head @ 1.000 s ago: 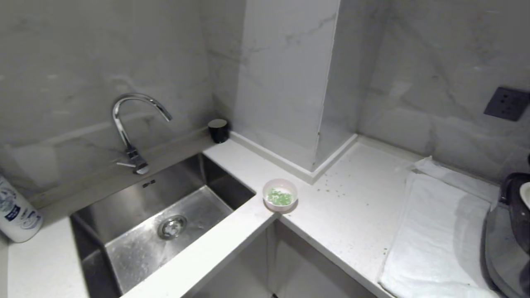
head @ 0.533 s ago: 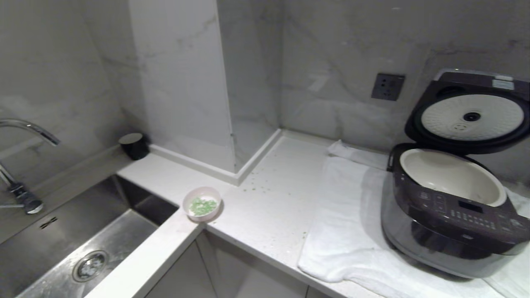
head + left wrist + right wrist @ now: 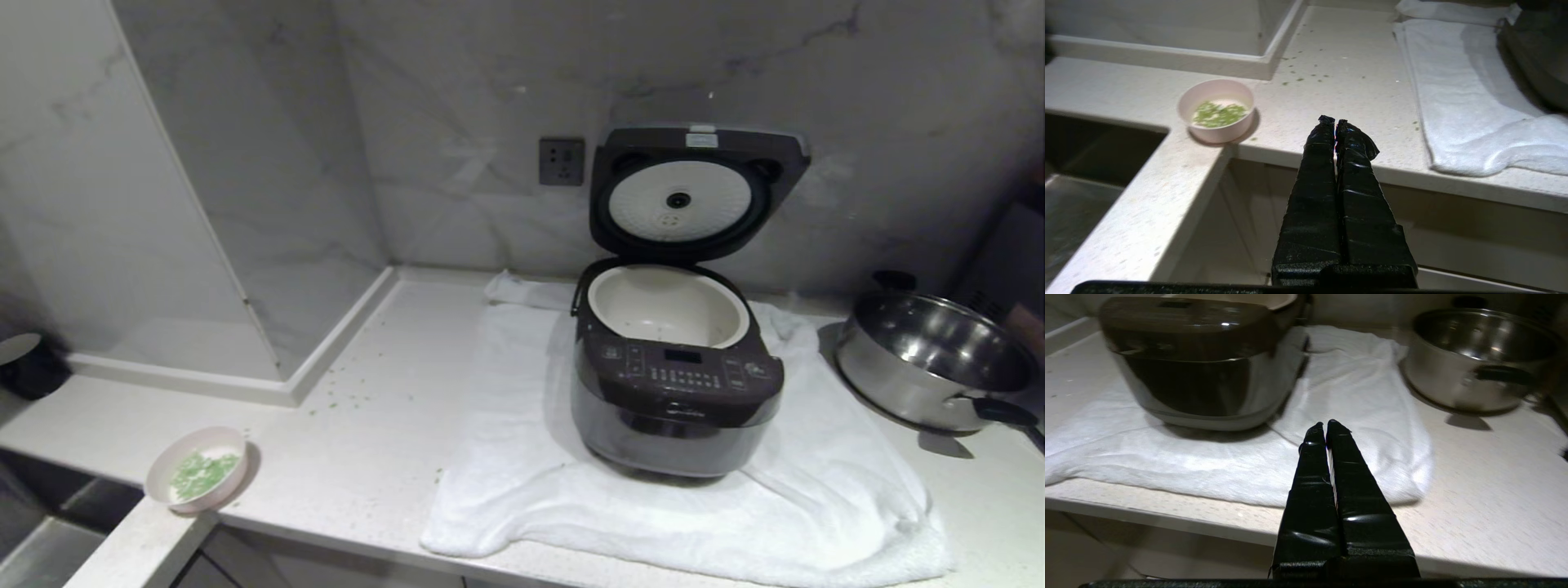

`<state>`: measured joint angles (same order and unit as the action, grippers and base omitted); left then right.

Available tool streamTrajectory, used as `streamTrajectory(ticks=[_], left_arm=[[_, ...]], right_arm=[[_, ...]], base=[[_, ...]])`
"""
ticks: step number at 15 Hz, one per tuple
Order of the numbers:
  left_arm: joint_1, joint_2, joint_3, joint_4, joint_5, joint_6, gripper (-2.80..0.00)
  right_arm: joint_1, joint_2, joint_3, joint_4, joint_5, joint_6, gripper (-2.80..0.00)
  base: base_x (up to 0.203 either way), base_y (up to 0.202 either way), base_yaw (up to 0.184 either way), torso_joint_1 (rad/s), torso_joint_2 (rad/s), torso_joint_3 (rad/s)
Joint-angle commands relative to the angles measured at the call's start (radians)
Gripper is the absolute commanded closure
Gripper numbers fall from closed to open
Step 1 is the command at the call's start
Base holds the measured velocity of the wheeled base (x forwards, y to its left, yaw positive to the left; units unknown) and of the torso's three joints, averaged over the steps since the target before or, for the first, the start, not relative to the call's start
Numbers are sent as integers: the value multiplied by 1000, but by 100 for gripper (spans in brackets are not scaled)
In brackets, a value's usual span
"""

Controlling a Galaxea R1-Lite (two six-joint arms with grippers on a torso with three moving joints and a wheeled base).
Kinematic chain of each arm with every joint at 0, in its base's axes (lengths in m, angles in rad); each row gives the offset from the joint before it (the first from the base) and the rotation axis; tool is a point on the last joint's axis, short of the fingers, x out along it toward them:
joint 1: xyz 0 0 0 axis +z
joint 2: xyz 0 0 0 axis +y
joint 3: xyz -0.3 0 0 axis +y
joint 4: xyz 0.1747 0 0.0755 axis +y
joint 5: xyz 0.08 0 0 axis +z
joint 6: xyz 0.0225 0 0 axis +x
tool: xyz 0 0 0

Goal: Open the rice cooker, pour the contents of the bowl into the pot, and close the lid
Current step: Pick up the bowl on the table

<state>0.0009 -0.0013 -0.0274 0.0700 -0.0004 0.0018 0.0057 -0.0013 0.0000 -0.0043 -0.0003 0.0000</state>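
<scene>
Lid (image 3: 690, 192) up, pot (image 3: 668, 304) exposed; next step is fetching the bowl (image 3: 197, 479).
Both claws (left (image 3: 1335, 121), right (image 3: 1325, 425)) pressed together, empty. Left should spread, pinch the bowl rim at lower left, keep it level.

My left gripper (image 3: 1335, 121): black-wrapped fingers pressed flat together, nothing between them, pointing forward, slightly down. My right gripper (image 3: 1325, 424): same pose, fingers pressed together, holding nothing. Neither arm appears in head view; both held low, in front of body.
</scene>
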Motion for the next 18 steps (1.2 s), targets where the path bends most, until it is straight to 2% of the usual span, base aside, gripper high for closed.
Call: streamTrajectory(ticks=[1,12,18], left_arm=[[1,0,0,1,0,0,0],[1,0,0,1,0,-2,0],[1,0,0,1,0,0,0]], right_arm=[[0,1,2,0,0,0,0],[0,1,2,0,0,0,0],[0,1,2,0,0,0,0]], base=[[-1,4,-119,2,3,0],[5,0,-6,0,1,0],[189,0,2,5,3,1]])
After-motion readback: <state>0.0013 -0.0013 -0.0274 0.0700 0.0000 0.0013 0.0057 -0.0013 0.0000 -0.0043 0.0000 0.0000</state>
